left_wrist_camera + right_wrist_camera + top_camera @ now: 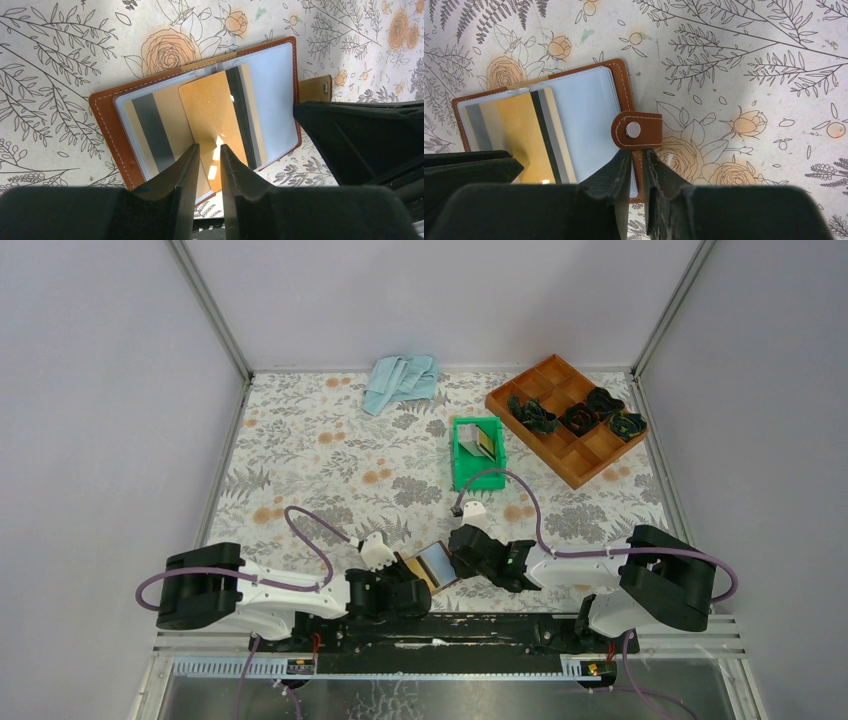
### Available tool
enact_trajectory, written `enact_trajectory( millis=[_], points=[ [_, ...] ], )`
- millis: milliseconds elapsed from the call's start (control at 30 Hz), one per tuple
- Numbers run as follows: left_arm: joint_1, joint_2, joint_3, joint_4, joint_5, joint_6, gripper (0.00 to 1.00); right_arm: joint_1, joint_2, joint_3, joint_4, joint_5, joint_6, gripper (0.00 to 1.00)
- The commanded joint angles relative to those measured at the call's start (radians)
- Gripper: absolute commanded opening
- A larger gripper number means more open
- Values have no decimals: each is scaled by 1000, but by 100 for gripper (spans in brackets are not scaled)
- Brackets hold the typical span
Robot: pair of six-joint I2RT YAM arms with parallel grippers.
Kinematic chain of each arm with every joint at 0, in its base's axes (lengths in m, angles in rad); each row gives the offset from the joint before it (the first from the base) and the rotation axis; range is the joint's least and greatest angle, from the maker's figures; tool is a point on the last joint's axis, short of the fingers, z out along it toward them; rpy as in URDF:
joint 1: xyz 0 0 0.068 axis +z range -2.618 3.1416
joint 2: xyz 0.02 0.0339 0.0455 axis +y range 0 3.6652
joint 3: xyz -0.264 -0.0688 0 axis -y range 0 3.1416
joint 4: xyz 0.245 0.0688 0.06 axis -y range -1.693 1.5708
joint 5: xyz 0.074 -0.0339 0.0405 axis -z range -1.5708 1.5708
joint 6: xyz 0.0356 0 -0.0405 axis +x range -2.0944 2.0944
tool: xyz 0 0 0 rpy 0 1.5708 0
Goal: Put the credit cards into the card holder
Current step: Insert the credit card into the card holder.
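The gold-tan, dark-striped plastic credit card [210,115] lies lengthwise straight ahead of the narrowly parted, empty left claw [209,150], atop the open brown leather card holder [107,135] on the floral worktop [50,75], whose tab edge the right claw [638,155] pinches.

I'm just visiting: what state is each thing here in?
card holder, open flat, one striped card in a sleeve.
gold card, lying over the open sleeves.
right gripper, shut on the card holder's edge.
left gripper, over the gold card, grip unclear.
green bin, cards standing inside.
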Motion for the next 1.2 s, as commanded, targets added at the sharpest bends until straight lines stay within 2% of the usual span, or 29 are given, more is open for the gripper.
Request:
enact_trajectory(
  millis=[0, 467, 1167],
  points=[
    [-5, 27, 7, -31, -38, 6, 30, 17, 50, -28, -144, -7, -12, 19],
    [-5, 48, 32, -11, -61, 36, 30, 26, 51, -23, -145, -3, -9, 19],
    [10, 106, 66, 101, -92, 149, 31, 32, 46, -15, -155, 1, -11, 19]
  ],
)
